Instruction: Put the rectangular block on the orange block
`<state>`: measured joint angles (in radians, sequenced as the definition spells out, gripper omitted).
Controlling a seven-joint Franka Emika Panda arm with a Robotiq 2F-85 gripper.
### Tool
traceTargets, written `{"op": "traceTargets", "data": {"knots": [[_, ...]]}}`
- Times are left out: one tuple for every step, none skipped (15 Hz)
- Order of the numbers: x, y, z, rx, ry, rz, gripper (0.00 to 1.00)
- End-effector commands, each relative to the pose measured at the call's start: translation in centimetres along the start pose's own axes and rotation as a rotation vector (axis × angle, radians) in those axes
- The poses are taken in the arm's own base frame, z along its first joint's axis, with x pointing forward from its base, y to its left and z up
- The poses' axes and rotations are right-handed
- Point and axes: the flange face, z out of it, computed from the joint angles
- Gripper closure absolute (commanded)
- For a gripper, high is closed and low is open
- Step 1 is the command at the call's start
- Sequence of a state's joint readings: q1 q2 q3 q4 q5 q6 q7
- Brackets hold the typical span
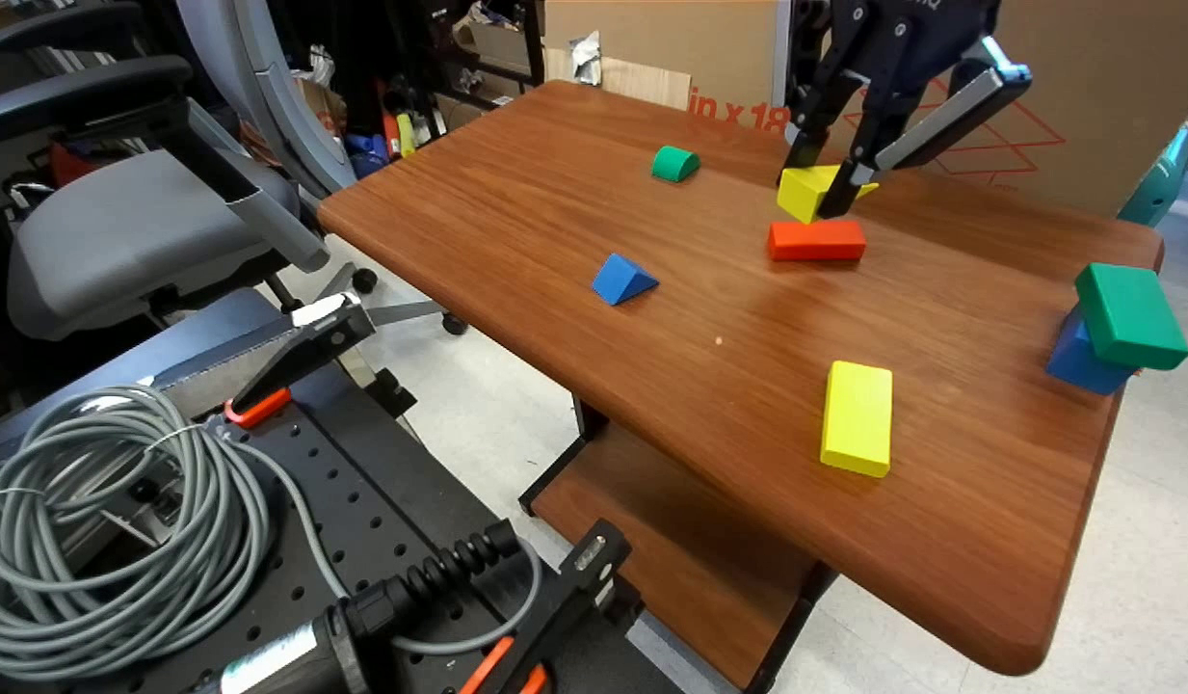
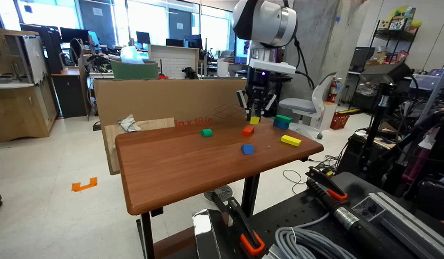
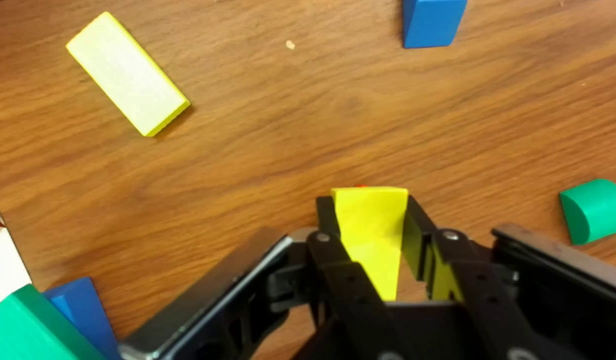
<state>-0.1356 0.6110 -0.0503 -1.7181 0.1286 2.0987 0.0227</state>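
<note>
We see the hand (image 3: pixel 370 206) gripping the small yellow block (image 1: pixel 801 197), its long axis running up the wrist view, near the orange block (image 1: pixel 817 242) on the worktop (image 1: pixel 507 173), red basket (image 2: pixel 339 121) behind (contents unclear).

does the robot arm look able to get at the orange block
Probably yes, for stacking: the pincer holds the small yellow block near the orange block, whose top looks uncovered in both exterior views. Grasping it would likely need an emptied pincer.
</note>
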Motion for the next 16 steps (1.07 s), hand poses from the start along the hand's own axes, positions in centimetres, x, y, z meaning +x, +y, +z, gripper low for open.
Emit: {"op": "traceTargets", "data": {"knots": [[1.4, -0.4, 0.1, 0.01, -0.005, 0.018, 0.92], [1.7, -0.5, 0.3, 0.007, -0.007, 0.021, 0.92], [2.0, -0.5, 0.5, 0.005, -0.009, 0.024, 0.92], [2.2, -0.6, 0.7, 0.004, -0.013, 0.025, 0.92], [2.5, -0.6, 1.1, 0.001, -0.019, 0.025, 0.92], [2.7, -0.7, 1.4, -0.005, -0.023, 0.027, 0.92], [2.9, -0.9, 1.8, -0.012, -0.031, 0.028, 0.92], [3.0, -1.1, 2.3, -0.017, -0.04, 0.027, 0.92], [3.1, -1.4, 2.7, -0.022, -0.053, 0.025, 0.92], [3.2, -1.6, 3.0, -0.025, -0.063, 0.022, 0.92], [3.3, -1.9, 3.3, -0.03, -0.072, 0.021, 0.92], [3.2, -2.2, 3.1, -0.032, -0.075, 0.021, 0.92], [3.2, -2.4, 3.1, -0.032, -0.077, 0.019, 0.92], [3.2, -2.6, 3.0, -0.03, -0.077, 0.02, 0.42], [3.0, -2.9, 2.8, -0.033, -0.064, 0.018, 0.4], [2.8, -3.3, 2.5, -0.035, -0.058, 0.011, 0.34]]}}
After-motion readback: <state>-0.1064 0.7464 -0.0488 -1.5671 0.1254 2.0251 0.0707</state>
